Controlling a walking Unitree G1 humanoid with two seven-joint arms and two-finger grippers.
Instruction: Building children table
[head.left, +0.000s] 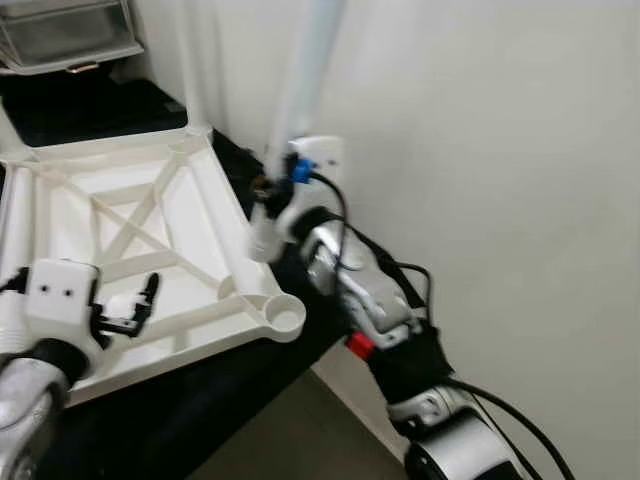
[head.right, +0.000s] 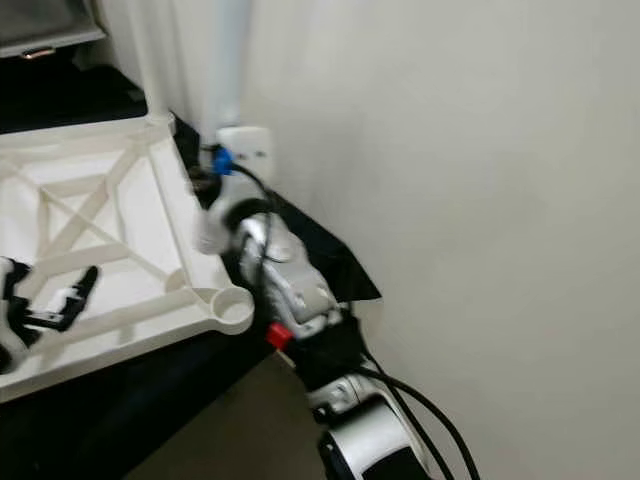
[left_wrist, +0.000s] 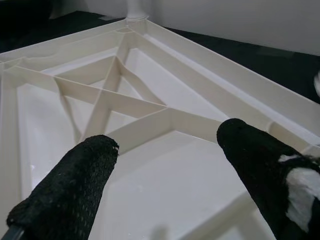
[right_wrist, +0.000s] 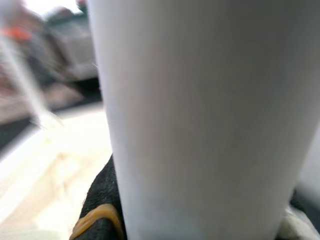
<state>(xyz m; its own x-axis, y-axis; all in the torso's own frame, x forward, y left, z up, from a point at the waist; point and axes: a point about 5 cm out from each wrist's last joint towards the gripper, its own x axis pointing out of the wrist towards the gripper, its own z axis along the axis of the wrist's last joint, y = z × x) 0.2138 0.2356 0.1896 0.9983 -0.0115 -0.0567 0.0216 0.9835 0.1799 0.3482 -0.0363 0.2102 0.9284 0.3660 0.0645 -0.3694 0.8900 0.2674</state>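
1. Your white plastic child's tabletop (head.left: 130, 230) lies upside down on the black-covered worktop (head.left: 200, 410), its ribbed underside and crossed braces facing up.
2. At the corner of the tabletop nearest the wall, a round empty leg socket (head.left: 284, 315) is open to view.
3. At the far corner by the wall, a white leg (head.left: 193, 70) already stands upright in its socket.
4. Your right hand (head.left: 268, 195) is clamped on a pale tubular plastic table leg (head.left: 308, 70), held just beside the wall-side edge of the tabletop, tilted and pointing up. In the right wrist view the leg (right_wrist: 200, 115) sits against the black fingers (right_wrist: 100, 210).
5. Your left hand (head.left: 135, 305) hovers over the near part of the tabletop with its fingers (left_wrist: 75, 185) apart and nothing between them; the ribbed underside (left_wrist: 150, 105) lies just beyond them.
6. A grey plastic drawer unit (head.left: 65, 35) stands at the far end of the worktop.
7. The plain white wall (head.left: 500, 150) runs along your right side.
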